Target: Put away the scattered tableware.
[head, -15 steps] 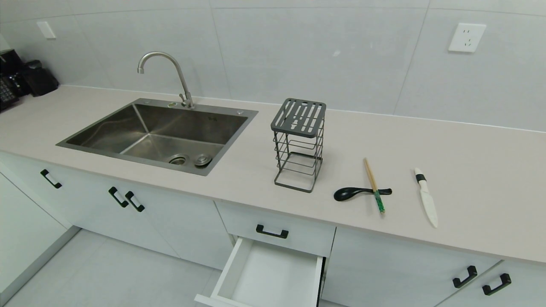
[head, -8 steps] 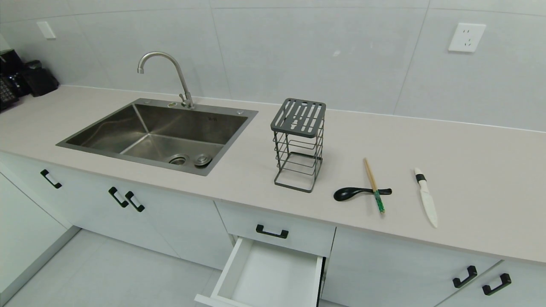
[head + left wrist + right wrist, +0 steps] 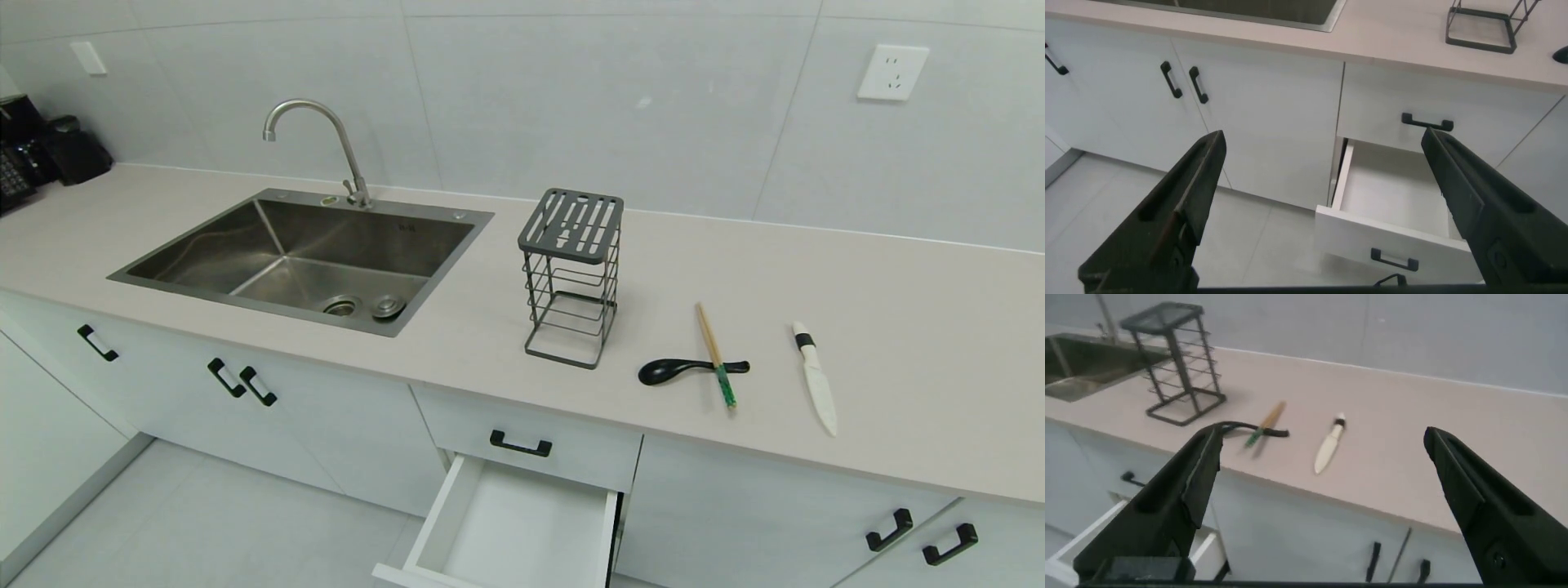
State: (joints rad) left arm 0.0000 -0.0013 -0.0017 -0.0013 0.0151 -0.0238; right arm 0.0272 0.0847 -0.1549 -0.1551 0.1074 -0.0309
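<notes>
A black spoon [image 3: 690, 370] lies on the pale counter [image 3: 898, 327], with a pair of wooden chopsticks [image 3: 716, 354] resting across its handle. To their right lies a white knife [image 3: 815, 377]. A grey wire rack [image 3: 571, 278] with a slotted top stands to their left. My right gripper [image 3: 1323, 438] is open, held off the counter's front edge, facing the spoon [image 3: 1253, 429], chopsticks [image 3: 1267, 423], knife [image 3: 1330, 446] and rack [image 3: 1176, 363]. My left gripper [image 3: 1323, 143] is open too, low in front of the cabinets, above an open white drawer [image 3: 1396, 212].
A steel sink [image 3: 302, 257] with a curved faucet [image 3: 326, 139] sits left of the rack. The open drawer [image 3: 510, 527] juts out below the counter under the rack. Black-handled cabinet doors [image 3: 241, 380] line the front. Dark appliances [image 3: 41, 151] stand at the far left.
</notes>
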